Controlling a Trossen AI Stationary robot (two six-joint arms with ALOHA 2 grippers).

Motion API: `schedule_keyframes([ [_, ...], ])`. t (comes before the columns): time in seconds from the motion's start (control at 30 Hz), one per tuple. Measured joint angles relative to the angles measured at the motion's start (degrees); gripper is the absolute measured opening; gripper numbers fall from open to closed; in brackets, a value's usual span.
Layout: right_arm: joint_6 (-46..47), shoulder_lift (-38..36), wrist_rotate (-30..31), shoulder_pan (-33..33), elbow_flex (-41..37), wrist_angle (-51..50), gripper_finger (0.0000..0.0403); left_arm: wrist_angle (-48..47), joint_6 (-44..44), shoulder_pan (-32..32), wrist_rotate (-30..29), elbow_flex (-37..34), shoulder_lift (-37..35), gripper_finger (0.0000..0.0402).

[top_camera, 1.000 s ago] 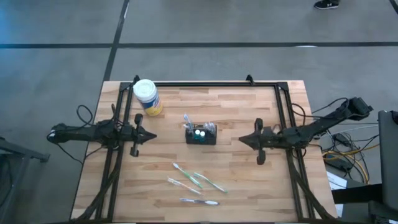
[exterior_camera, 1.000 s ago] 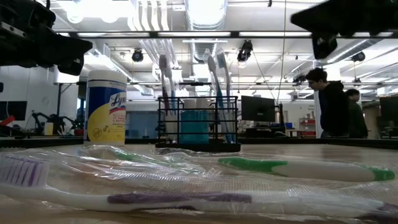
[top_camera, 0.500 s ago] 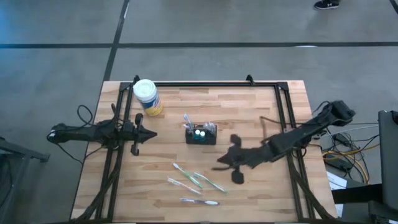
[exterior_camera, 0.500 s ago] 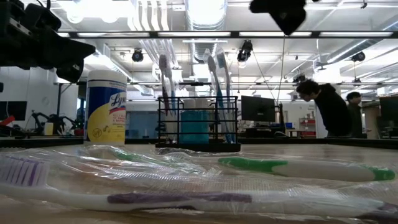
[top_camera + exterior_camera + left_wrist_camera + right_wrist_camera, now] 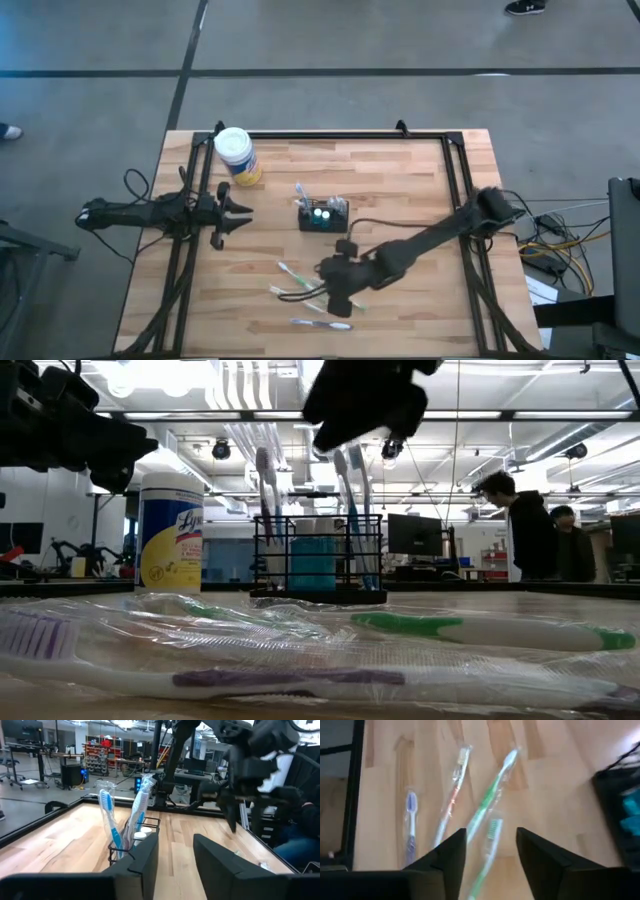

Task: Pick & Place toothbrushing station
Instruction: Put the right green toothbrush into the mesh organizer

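The toothbrushing station [image 5: 323, 216] is a small black wire caddy standing on its base mid-table, with toothbrushes upright in it; it also shows in the low view [image 5: 319, 560] and the left wrist view [image 5: 131, 842]. Several wrapped toothbrushes [image 5: 318, 294] lie flat on the table in front of it, and show in the right wrist view [image 5: 492, 795]. My right gripper [image 5: 336, 292] [image 5: 490, 865] is open above these toothbrushes and touches nothing. My left gripper [image 5: 240, 213] [image 5: 175, 865] is open and empty at the table's left, pointing at the caddy.
A white-capped, yellow-labelled round jar [image 5: 237, 156] stands at the far left [image 5: 172, 532]. A black frame [image 5: 330, 134] runs along the table's edges. People stand in the room behind the table [image 5: 525, 525]. Bare wood lies to the right of the caddy.
My right gripper has swung from the table's right side toward its left and near edge, coming lower, and now hangs over the wrapped toothbrushes. My left gripper's fingers have spread apart a little. The caddy, jar and toothbrushes have stayed put.
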Motion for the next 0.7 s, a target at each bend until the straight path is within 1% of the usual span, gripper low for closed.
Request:
schedule_keyframes([
  [0.13, 3.9, 6.2, -0.8, 0.1, 6.4, -5.6, 0.0207, 0.0, -0.2, 0.0, 0.0, 0.0, 0.0, 0.0140],
  [0.23, 10.2, 10.4, -0.8, -0.1, 10.1, -11.9, 0.0216, 0.0, -0.3, 0.0, 0.0, 0.0, 0.0, 0.0142],
  [0.33, 13.1, 14.1, -4.2, -0.4, 13.0, -18.0, 0.0221, 0.0, -0.6, 0.0, 0.1, 0.0, 0.0, 0.0143],
  [0.4, 14.3, 16.1, -5.3, -0.3, 13.6, -21.0, 0.0224, -0.1, -0.8, 0.0, 0.2, 0.0, 0.0, 0.0143],
  [0.53, 15.7, 18.4, -6.4, 0.2, 14.1, -22.2, 0.0232, -0.1, -0.8, 0.0, 0.4, 0.0, 0.0, 0.0143],
  [0.6, 15.8, 18.6, -8.1, 0.4, 14.2, -21.7, 0.0237, 0.1, -0.8, 0.0, 0.4, 0.0, 0.0, 0.0143],
  [0.7, 16.0, 18.5, -8.2, 0.5, 13.5, -21.6, 0.0242, 0.2, -0.7, 0.0, 0.4, 0.0, 0.1, 0.0143],
])
